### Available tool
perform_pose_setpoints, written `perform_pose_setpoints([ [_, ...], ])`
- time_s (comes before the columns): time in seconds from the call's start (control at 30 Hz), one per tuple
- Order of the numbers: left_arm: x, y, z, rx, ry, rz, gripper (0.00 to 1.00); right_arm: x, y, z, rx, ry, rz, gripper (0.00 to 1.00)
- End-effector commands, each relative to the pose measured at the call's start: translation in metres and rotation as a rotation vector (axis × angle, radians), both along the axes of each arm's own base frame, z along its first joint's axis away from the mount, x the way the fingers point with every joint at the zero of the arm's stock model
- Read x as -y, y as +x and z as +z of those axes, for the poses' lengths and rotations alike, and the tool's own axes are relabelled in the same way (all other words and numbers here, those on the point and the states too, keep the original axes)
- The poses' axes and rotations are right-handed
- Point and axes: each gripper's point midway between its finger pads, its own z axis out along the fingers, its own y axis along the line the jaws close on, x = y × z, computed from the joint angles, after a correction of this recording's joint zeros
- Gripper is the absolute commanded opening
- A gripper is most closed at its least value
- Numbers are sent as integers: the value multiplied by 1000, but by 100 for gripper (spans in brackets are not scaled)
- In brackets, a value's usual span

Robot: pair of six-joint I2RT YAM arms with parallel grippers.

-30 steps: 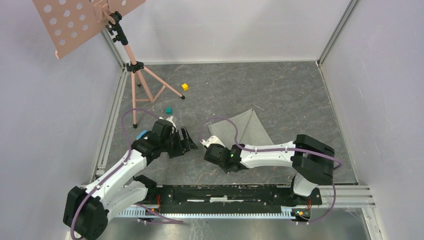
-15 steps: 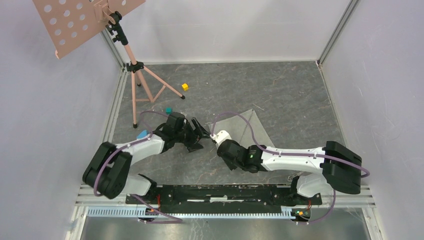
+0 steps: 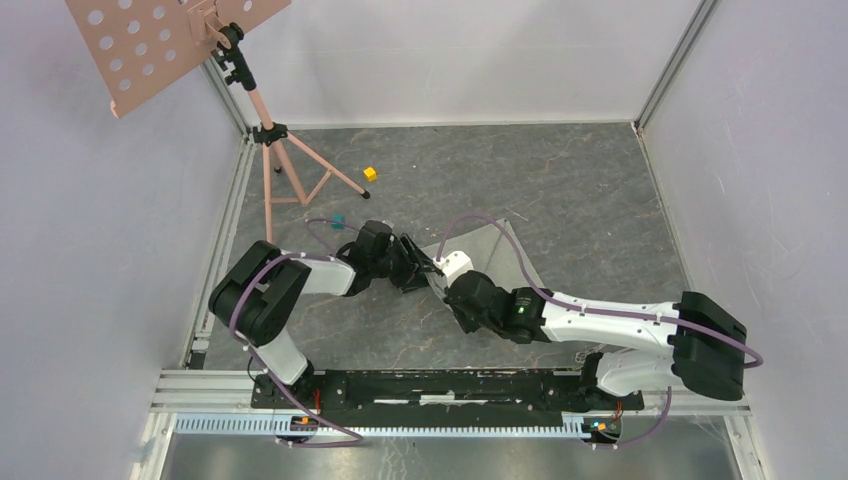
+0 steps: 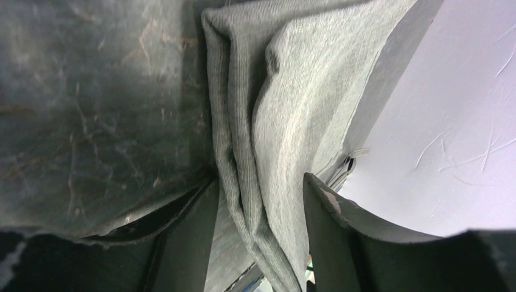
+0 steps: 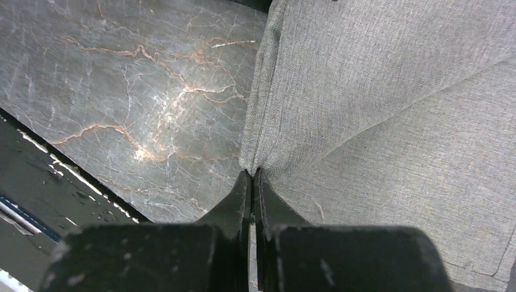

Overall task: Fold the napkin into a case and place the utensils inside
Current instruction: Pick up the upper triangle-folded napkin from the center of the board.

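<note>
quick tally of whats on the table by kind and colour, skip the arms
napkin: 1
yellow cube: 1
teal cube: 1
stand: 1
blue object: 1
total: 5

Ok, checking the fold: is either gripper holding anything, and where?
Right gripper pinches the napkin by a corner of its top layer. Left gripper straddles bunched folds; grip unclear.
</note>
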Motion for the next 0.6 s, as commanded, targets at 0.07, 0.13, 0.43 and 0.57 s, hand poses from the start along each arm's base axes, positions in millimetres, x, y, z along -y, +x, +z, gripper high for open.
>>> perform_pose_setpoints([
  [0.07,-5,20,-21,8,67,75,53,-4,6,21,37,84,-11,0],
  [0.13,-6,23,-23,13,80,77,47,-3,7,21,39,85,-13,1],
  [0.43,-35,42,-8,70,142,140,7,-27,-14,29,36,134,197,1],
  [0.57,-58,42,22,116,169,160,2,-53,-32,40,45,162,283,0],
])
